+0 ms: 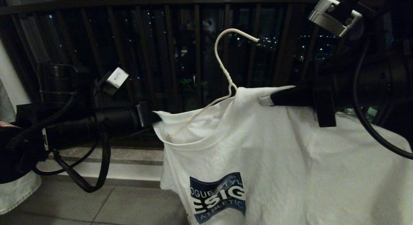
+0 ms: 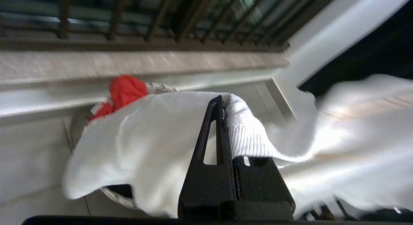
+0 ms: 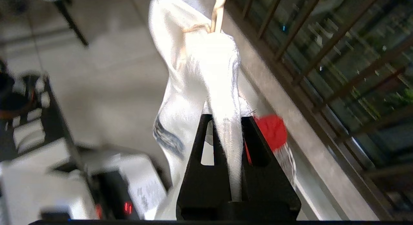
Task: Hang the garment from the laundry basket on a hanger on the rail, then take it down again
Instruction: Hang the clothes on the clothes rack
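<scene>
The garment point(image 1: 258, 154), a white T-shirt with a dark blue logo, hangs stretched between my two grippers in front of the dark railing. My left gripper point(image 1: 156, 117) is shut on the ribbed collar edge point(image 2: 245, 134) at the shirt's left shoulder. My right gripper point(image 1: 264, 100) is shut on a bunched fold point(image 3: 226, 147) at the other shoulder. The hanger point(image 1: 226, 73), thin and cream-white, sticks its hook up out of the neck opening; one arm runs down inside the collar. The laundry basket point(image 2: 158, 86) shows partly behind the cloth. The rail is out of view.
A dark barred window railing point(image 1: 193, 41) stands just behind the shirt, with a stone sill point(image 1: 129, 157) below it. A red cloth point(image 2: 127, 89) lies in the basket. A pale denim piece point(image 1: 16, 192) hangs at the lower left. A box with a red light point(image 3: 129, 205) sits on the floor.
</scene>
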You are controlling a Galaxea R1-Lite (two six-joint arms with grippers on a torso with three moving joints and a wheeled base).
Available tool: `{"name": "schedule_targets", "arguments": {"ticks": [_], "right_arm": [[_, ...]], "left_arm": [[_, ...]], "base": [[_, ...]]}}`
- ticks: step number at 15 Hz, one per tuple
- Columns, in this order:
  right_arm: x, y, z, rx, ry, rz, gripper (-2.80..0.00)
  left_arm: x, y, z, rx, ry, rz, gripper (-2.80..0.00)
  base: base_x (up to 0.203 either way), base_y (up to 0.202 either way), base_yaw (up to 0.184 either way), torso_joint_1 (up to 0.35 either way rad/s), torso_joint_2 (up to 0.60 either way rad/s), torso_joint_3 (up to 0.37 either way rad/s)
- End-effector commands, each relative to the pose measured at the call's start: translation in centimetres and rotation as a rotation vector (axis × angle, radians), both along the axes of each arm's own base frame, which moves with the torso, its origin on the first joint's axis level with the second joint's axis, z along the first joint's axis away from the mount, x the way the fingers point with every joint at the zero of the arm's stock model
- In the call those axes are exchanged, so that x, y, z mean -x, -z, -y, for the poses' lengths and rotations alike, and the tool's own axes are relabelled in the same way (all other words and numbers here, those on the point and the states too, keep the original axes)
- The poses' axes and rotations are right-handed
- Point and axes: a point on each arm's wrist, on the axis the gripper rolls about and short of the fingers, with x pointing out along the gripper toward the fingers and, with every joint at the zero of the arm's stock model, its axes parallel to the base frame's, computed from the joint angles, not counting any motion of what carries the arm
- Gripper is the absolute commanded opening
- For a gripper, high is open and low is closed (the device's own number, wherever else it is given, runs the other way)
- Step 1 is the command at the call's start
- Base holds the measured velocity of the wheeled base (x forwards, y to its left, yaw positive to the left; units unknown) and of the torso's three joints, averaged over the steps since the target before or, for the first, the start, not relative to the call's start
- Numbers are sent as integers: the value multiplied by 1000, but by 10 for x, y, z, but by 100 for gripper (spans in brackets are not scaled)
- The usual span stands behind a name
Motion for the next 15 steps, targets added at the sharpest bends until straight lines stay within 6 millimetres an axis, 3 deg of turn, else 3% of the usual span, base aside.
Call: {"name": "schedule_targets", "arguments": {"ticks": [1, 7, 11, 15], "right_arm": [[-10, 10, -7, -30, 9, -11, -280], [-19, 36, -16, -166, 44, 28, -280], [-5, 30, 8, -186, 143, 89, -280], [-8, 36, 16, -177, 191, 78, -280]], "left_arm": [[10, -25, -1, 11, 8, 22, -280], [10, -76, 8, -22, -28, -15, -280], [-17, -70, 25, -161, -274, -91, -280], [-12, -76, 38, -175, -299, -62, -280]], "base": [[0, 0, 0, 0, 0, 0], [0, 0, 0, 0, 0, 0], [0, 0, 0, 0, 0, 0], [0, 0, 0, 0, 0, 0]]}}
